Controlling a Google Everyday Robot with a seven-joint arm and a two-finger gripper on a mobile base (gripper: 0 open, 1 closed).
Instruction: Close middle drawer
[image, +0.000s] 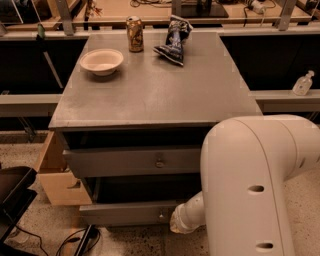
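The middle drawer (125, 213) is the lower of the two grey fronts in view, with a small round knob (161, 216) at its centre. It stands pulled out a little, with a dark gap above it. The top drawer (130, 161) sits above it, under the cabinet top. The lowest drawer is hidden. My gripper (177, 225) is at the end of the big white arm (255, 185), low down, right against the middle drawer's front just right of the knob. The arm hides most of it.
On the grey cabinet top (165, 95) stand a white bowl (102, 61), a drink can (134, 34) and a dark chip bag (174, 39). A wooden box (57, 177) sits at the left of the cabinet. A black object (12, 195) and cables lie bottom left. A clear bottle (303, 83) stands right.
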